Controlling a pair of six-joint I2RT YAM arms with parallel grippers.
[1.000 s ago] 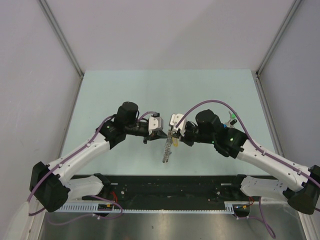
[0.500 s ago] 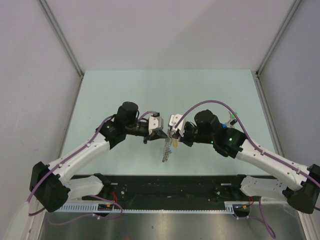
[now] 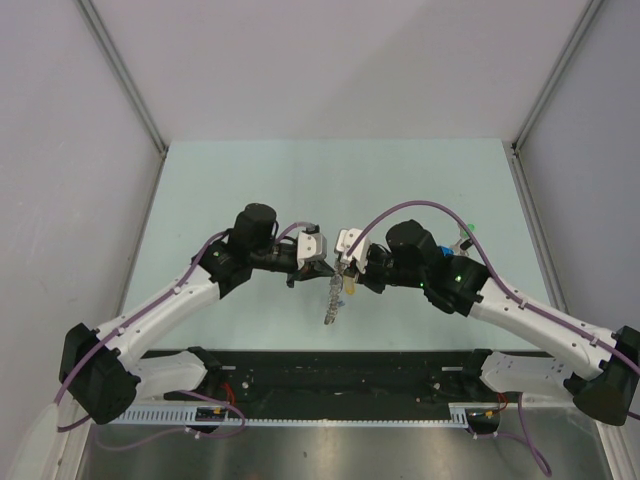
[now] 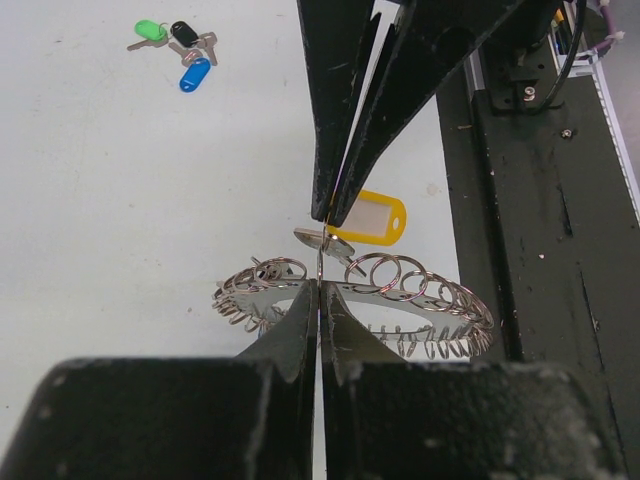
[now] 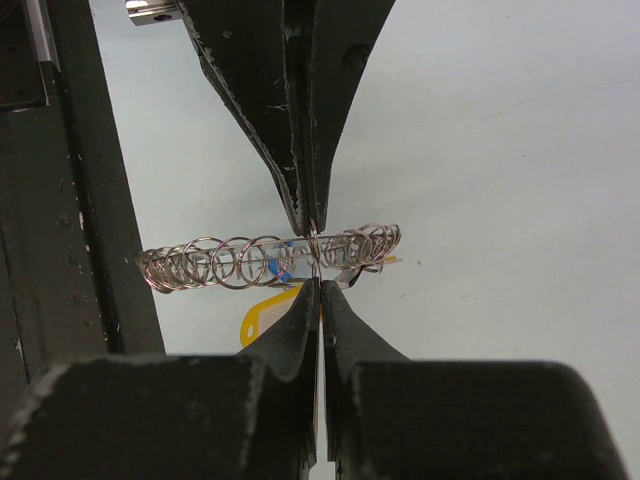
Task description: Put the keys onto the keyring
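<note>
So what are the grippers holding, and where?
The left gripper and right gripper both pinch the keyring at one thin wire loop, from opposite sides.

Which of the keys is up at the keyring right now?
The yellow-capped key, right by the keyring. The green key, black key and blue key lie bunched on the table, apart from it.

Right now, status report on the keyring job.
Left pincer and right pincer shut, tip to tip on one loop of the keyring. Yellow-tagged key at the ring. Three keys loose, well clear.
</note>
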